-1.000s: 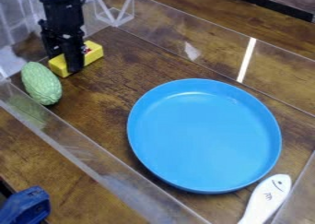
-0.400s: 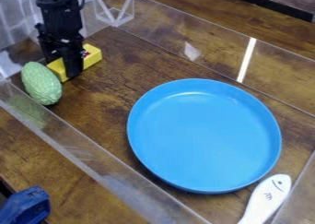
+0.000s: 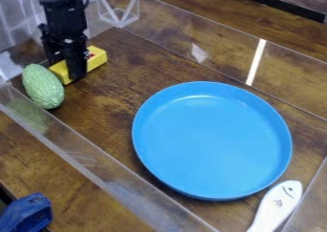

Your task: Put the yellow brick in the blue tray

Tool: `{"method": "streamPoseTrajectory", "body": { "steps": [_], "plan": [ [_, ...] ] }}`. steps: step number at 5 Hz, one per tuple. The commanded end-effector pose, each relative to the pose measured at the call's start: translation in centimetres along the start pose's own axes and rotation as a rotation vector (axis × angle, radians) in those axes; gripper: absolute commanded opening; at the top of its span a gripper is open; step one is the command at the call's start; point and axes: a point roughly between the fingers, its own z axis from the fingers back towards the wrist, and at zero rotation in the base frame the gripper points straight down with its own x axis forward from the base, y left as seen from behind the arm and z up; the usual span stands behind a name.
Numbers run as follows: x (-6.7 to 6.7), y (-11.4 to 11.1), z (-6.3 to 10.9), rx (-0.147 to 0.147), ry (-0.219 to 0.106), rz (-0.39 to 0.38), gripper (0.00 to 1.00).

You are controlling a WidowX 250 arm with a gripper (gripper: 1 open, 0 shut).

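Note:
The yellow brick [image 3: 94, 55] lies on the wooden table at the upper left, and both its ends show from under the arm. My black gripper [image 3: 68, 69] points straight down over it. The fingers stand on either side of the brick and press against it, so the gripper is shut on it. The brick still rests on the table. The blue tray [image 3: 211, 140], a wide round plate with nothing in it, sits to the lower right, well apart from the gripper.
A green oval vegetable [image 3: 42, 86] lies just left of and below the gripper. A clear acrylic wall [image 3: 90, 164] runs diagonally along the near side. A white object [image 3: 276, 209] lies at the bottom right, and something blue [image 3: 26, 215] sits in the bottom left corner.

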Motion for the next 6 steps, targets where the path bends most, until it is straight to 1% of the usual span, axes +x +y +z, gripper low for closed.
{"method": "streamPoseTrajectory", "body": {
  "steps": [1,3,5,6],
  "plan": [
    [1.4,0.5,2.4,0.027,-0.054,-0.032,0.0],
    [1.3,0.0,2.9,0.019,-0.045,-0.112,0.0],
    [2.5,1.0,2.4,0.011,-0.046,-0.129,0.0],
    [2.9,1.3,2.2,0.007,-0.046,-0.142,0.0]
  ]
}}
